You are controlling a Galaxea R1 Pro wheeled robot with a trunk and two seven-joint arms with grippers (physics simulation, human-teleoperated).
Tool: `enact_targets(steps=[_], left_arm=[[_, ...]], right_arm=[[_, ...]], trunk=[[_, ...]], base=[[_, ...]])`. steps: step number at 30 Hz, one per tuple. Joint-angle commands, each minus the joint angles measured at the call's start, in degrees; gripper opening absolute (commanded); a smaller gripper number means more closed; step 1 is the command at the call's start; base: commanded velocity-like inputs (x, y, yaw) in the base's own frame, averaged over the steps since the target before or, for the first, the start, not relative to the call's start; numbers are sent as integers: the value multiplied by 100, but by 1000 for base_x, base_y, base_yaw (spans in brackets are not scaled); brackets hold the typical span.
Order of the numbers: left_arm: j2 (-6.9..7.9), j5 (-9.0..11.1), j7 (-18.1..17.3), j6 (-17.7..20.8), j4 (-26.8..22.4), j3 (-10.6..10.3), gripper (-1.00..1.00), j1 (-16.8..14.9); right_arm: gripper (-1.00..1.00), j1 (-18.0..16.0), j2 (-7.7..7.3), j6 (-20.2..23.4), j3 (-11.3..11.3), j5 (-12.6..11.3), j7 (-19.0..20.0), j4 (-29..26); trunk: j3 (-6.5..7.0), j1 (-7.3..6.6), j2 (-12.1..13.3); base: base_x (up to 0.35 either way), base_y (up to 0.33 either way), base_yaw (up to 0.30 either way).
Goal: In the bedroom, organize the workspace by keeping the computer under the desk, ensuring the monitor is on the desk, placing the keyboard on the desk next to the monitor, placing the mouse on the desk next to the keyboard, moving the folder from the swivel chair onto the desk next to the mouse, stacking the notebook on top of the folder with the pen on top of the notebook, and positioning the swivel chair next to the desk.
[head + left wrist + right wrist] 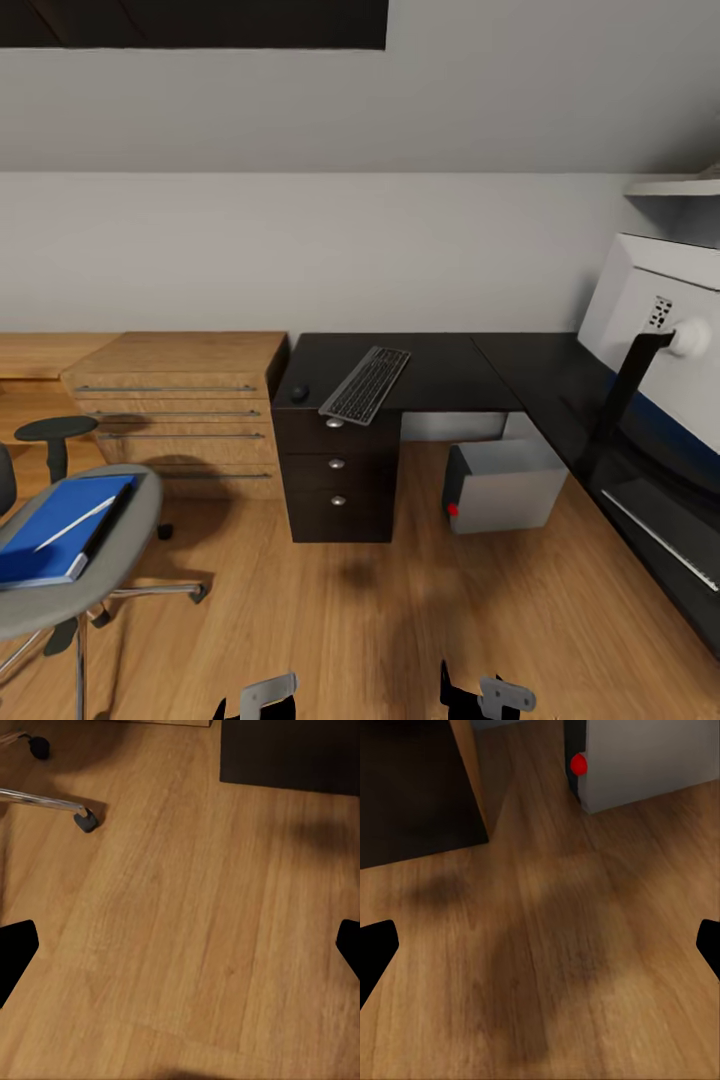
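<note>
The black L-shaped desk [450, 370] carries the keyboard [365, 385] above its drawer unit [336, 470], with the small black mouse [299, 393] just left of the keyboard. The monitor [650, 330] stands on the desk's right wing, its pale back and black stem toward me. The grey computer [505, 485] [652, 757] sits on the floor under the desk. At the left, the swivel chair [110, 575] holds the blue folder [55, 540] with the pen [75, 522] on it. A dark sliver borders the folder; I cannot tell if it is the notebook. Both grippers, left [180, 952] and right [540, 952], hang open over bare floor.
A light-wood drawer chest [180, 400] stands left of the desk against the sloped wall. A chair leg with a caster [84, 817] lies near my left gripper. A white shelf [680, 187] hangs above the monitor. Wood floor stretches between me and the desk.
</note>
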Motion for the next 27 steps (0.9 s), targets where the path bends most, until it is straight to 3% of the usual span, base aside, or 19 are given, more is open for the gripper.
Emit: enact_targets(steps=[1,6,16,21,27], left_arm=[[4,61,27,-39,2,-21,100,-5],[10,80,25,-33,6,-13,100,-2],[12,153,16,-30,8,-14,100,-5],[13,174,14,-30,8,-16,100,-2],[13,172,26,-38,8,-20,100,-2]], right_arm=[[100,-5,-2,-12,49,-10,-49,3],[100,-5,-7,-12,49,-12,-49,3],[100,-5,-9,-12,49,-12,-49,3],[100,-5,-3,-12,51,-8,-49,3],[100,-5,-2,-12,57,8,-42,3]], trunk=[[-24,22,-44],[-113,132,-245],[-293,351,-646],[-383,461,-846],[-490,593,-1087]], base=[[0,13,-172],[0,135,-212],[0,301,-240],[0,293,-98],[0,88,-22]])
